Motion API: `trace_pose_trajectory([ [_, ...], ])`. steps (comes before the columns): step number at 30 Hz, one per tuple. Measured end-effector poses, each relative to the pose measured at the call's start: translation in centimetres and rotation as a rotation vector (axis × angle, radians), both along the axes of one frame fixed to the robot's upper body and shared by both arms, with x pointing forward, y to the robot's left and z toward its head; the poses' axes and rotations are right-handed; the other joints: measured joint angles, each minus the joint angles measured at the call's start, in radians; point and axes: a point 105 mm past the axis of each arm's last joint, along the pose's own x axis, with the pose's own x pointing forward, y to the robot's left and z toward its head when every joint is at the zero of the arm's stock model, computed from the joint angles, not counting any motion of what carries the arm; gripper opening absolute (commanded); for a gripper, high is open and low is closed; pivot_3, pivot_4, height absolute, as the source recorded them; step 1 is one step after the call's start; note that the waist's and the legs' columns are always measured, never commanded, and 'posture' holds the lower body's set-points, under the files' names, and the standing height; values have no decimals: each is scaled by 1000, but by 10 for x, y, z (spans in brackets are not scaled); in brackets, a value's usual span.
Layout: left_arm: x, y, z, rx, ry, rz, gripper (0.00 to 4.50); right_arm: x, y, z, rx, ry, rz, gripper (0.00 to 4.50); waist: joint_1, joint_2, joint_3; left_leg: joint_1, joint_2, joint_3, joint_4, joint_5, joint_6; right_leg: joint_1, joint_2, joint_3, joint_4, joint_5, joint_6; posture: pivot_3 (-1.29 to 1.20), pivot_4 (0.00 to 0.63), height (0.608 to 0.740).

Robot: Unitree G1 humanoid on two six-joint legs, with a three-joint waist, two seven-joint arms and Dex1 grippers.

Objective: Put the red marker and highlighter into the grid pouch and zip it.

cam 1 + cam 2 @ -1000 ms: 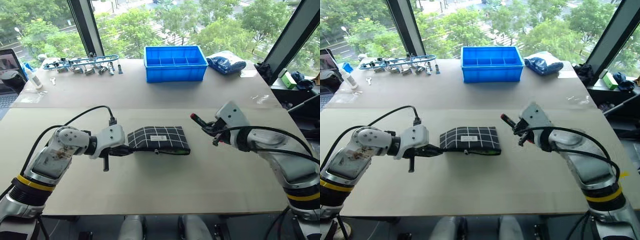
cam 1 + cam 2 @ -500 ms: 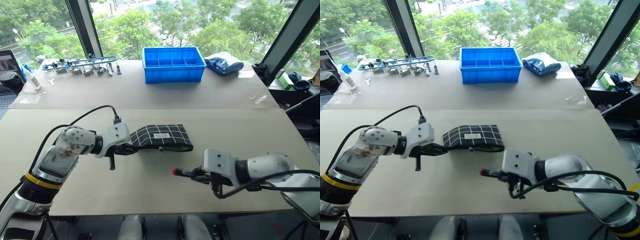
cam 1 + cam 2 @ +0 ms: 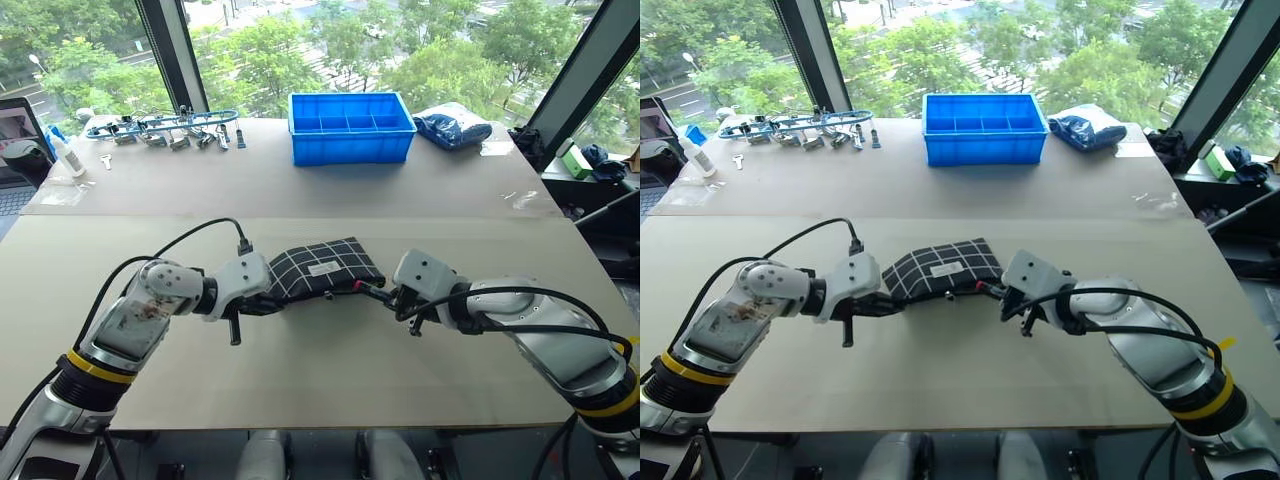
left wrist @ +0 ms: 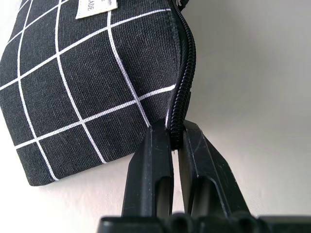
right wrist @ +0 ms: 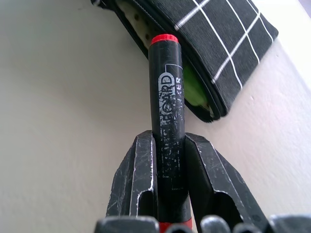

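The grid pouch [image 3: 325, 270] lay on the beige table [image 3: 330, 390] near the centre of the left eye view, its right end lifted and tilted toward the upper right. At its left end the left gripper [image 4: 176, 145] was pressed together on the pouch's zippered edge, the two black fingers [image 4: 155, 170] pinching the fabric just below the black zipper [image 4: 184, 73] in the left wrist view; a corner of the white label [image 4: 95, 7] showed at the top of that picture.

To the right of centre, the right gripper [image 5: 167, 160] pinched the red marker [image 5: 167, 111] by its black barrel, the red-ringed tip pointing at the pouch's open mouth and lying at or just inside the opening. In the right wrist view the pale green highlighter [image 5: 192, 90] sat inside the pouch, just beside the marker's barrel, in the middle of the frame.

Farther back, at the upper centre of the left eye view, stood a blue plastic bin [image 3: 351, 127], with a dark blue bag [image 3: 452, 126] to its right. A row of metal tools [image 3: 165, 128] lay at upper left, beside a white bottle [image 3: 65, 156].
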Motion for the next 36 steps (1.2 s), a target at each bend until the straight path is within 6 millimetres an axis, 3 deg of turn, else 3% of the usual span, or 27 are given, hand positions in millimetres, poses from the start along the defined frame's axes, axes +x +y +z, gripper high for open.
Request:
trace_pose_trajectory([
  [8,4,-12,-5,-11,-17,6,0,5,2,-3,-49,-32,-3,463,0,0,0,0,0,0,1,0,0,0,0,0,0,0,0,0,150,740],
  [21,4,-11,-5,-5,-14,4,0,20,-12,-7,-142,-124,-34,463,0,0,0,0,0,0,1,0,0,0,0,0,0,0,0,0,150,740],
  [28,2,-12,-4,-5,-15,-9,0,29,19,-2,-150,-268,86,463,-3,0,0,0,0,1,1,0,0,0,0,0,1,0,0,0,150,740],
  [36,0,-13,-3,-7,-8,-22,0,49,55,3,-378,-696,364,463,-4,0,0,-1,0,3,2,1,-1,-1,0,0,0,0,0,0,150,740],
])
